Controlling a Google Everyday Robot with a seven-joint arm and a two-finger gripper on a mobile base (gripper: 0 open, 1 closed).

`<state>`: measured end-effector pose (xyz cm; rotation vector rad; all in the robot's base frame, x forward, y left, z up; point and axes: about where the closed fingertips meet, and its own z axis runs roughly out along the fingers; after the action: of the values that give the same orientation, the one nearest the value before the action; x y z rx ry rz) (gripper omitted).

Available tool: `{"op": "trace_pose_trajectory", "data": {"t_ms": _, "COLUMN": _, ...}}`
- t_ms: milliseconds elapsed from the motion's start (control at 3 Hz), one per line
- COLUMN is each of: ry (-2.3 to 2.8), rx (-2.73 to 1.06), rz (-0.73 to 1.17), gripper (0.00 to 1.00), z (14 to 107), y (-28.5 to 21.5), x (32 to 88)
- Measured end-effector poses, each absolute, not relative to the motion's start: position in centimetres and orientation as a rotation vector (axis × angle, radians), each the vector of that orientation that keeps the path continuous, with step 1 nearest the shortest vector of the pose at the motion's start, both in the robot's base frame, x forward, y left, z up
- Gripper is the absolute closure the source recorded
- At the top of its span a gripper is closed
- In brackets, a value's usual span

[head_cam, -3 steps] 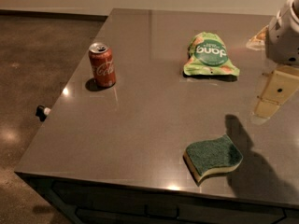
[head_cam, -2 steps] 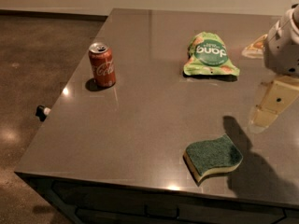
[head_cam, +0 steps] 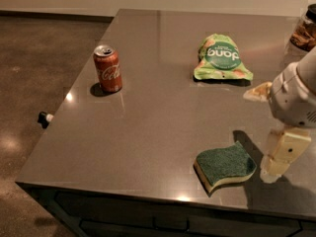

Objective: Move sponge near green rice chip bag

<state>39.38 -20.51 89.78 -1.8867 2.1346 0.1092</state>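
The sponge [head_cam: 225, 165], dark green on top over pale yellow foam, lies flat near the table's front edge at the right. The green rice chip bag [head_cam: 222, 58] lies flat farther back, well apart from the sponge. My gripper [head_cam: 257, 135] hangs at the right edge of the camera view, just right of and above the sponge. Its two cream fingers are spread apart and hold nothing. One finger [head_cam: 283, 151] points down beside the sponge's right end; the other points left above it.
A red soda can [head_cam: 107, 68] stands upright at the table's left side. A jar [head_cam: 305, 31] stands at the far right rear. The grey table [head_cam: 158, 112] ends just in front of the sponge. A small dark object [head_cam: 44, 118] sticks out from the table's left side.
My gripper has moved down and toward the front, closer to the sponge's right end. The sponge, bag and can have not moved.
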Motion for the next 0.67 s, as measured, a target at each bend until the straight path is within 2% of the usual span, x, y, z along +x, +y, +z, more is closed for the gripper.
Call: {"op": "trace_pose_trajectory", "data": {"t_ms": 667, "ry": 2.042, "rx": -2.038, "rz": 0.228, "gripper": 0.0, "z": 84.2, "y": -18.3, "x": 37.4}}
